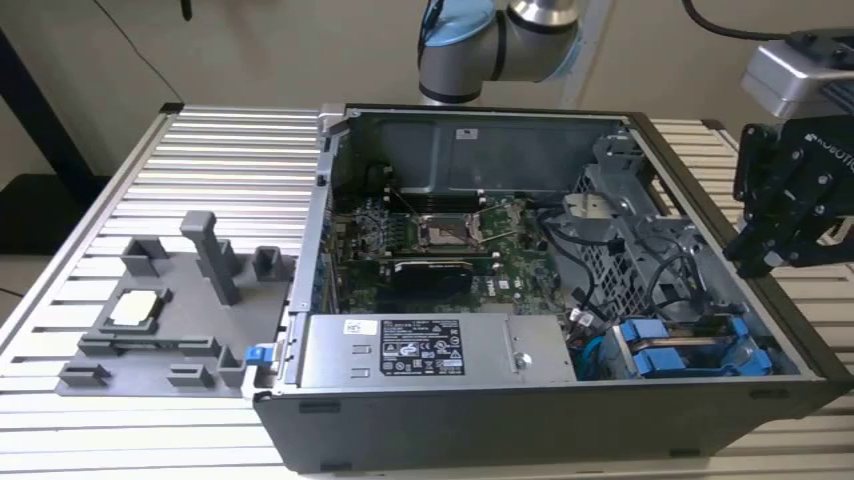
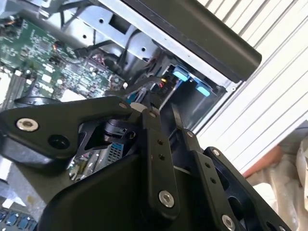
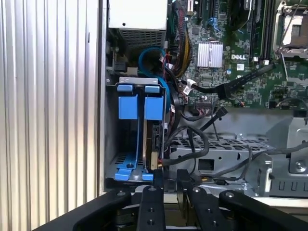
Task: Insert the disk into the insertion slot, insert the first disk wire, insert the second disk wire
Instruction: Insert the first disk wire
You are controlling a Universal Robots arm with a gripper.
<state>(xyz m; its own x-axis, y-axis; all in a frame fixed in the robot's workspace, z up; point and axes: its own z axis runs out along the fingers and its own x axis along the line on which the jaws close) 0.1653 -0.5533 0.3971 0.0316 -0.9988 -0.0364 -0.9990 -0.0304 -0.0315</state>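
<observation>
At the exterior view's left, a grey fixture block [image 1: 174,300] sits on the ribbed metal table [image 1: 80,300]. Just beside it, toward the exterior view's right, is the open computer case [image 1: 534,425], with the green motherboard [image 1: 441,235] deep inside and the labelled power supply [image 1: 427,350] along the near wall. Further toward the exterior view's right, in the case's near corner, the disk [image 1: 667,358] stands on edge in its blue carrier. It is already seated in the insertion slot [image 1: 627,368], next to a second blue carrier [image 3: 126,103]. In the first wrist view the disk's [image 3: 155,108] lower edge shows below the blue tab, inside the slot [image 3: 137,81]. Loose black cables [image 3: 192,139] loop just beside it, and one is seen reaching the disk. At the far end on the exterior view's right, the gripper [image 1: 771,262] hangs over the case's side wall, apart from the disk. In both wrist views the gripper [image 3: 175,179] [image 2: 161,109] has its fingers drawn close together, with nothing seen pinched between them
</observation>
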